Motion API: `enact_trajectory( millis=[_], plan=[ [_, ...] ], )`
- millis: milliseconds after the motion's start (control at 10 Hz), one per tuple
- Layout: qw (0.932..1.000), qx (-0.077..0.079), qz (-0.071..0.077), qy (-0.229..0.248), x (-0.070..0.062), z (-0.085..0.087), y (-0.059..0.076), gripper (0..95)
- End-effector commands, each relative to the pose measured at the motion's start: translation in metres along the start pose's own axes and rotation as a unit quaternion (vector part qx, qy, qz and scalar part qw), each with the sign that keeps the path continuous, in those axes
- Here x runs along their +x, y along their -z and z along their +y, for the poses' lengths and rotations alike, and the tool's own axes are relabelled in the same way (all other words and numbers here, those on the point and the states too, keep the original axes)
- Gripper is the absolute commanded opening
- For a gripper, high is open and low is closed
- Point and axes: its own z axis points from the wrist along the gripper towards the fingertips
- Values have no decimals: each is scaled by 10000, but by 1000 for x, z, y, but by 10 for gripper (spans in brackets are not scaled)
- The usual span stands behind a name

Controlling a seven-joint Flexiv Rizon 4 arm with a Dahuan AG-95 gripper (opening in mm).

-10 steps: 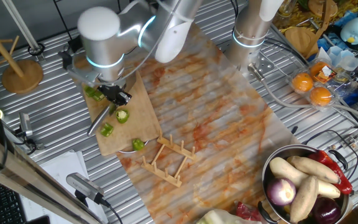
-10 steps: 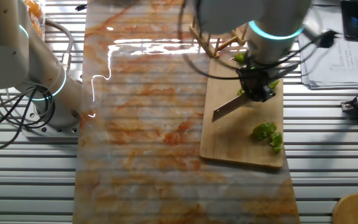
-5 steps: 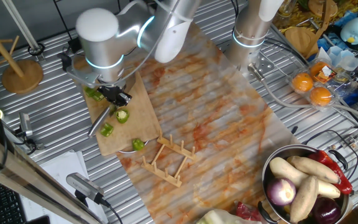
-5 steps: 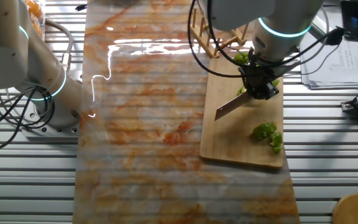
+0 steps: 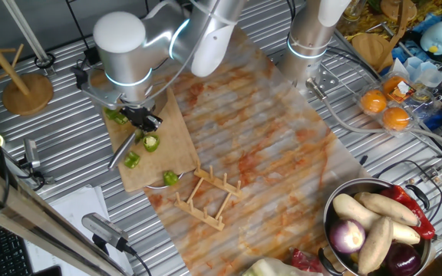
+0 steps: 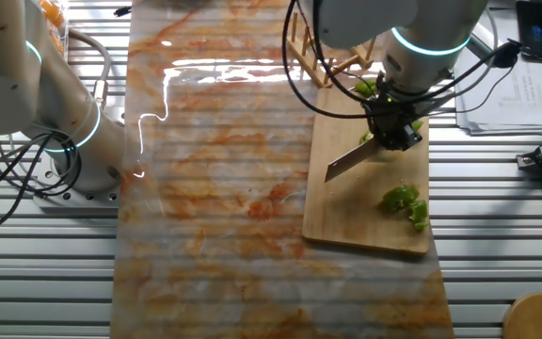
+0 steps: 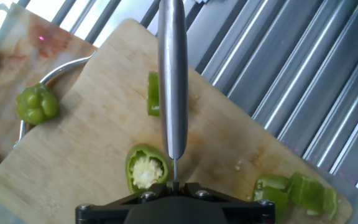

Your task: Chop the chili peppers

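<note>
The chili peppers lie as short green chunks on the wooden cutting board [image 5: 167,123]. One chunk [image 5: 151,142] with a pale inside [image 7: 146,169] sits just right of the knife. A thin slice [image 7: 153,93] lies beside the knife's handle. More pieces [image 7: 297,190] are heaped at the board's near right. One round chunk [image 7: 37,104] rests off the board's end, by the rack. My gripper [image 7: 174,186] is shut on the knife, whose blade [image 6: 346,162] slants over the board; the gripper [image 5: 140,116] hangs above the board's middle.
A wooden rack [image 5: 206,198] stands just past the board's end. A metal bowl [image 5: 336,201] of vegetables sits at the near right, oranges [image 5: 384,109] behind it. A second arm's base [image 5: 309,38] rises at the back. A wooden stand [image 5: 28,92] is at the left.
The gripper and knife have shifted very slightly along the board over the first half second, then held still. The chili chunks have not moved.
</note>
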Motion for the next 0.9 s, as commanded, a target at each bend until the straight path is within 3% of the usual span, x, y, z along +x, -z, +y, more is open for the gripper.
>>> enact_trajectory(
  millis=[100,500,900],
  plan=[
    [10000,17,-11,-16,1,0,1,0],
    [10000,52,-66,-25,1,0,1,0],
    [10000,-6,31,-15,1,2,2,0]
  ],
)
